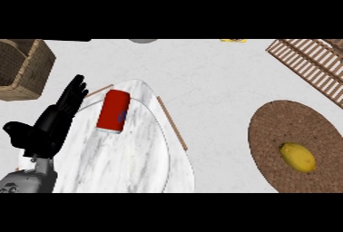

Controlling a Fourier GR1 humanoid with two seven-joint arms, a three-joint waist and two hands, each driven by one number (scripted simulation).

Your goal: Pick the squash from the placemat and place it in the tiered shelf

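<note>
Squash [298,157] on placemat [295,145] — far from left hand [47,127], fingers [72,93] straight.

Yellow squash [298,157] lies on round brown placemat [281,122], lower right of frame. Slatted wooden tiered shelf [309,63] upper right, well apart from it. Left hand [48,123] at left edge, fingers straight, over marble tray [134,167]. Red can [114,111] lies on tray, just beside fingers. Wicker basket [23,68] upper left.
</note>
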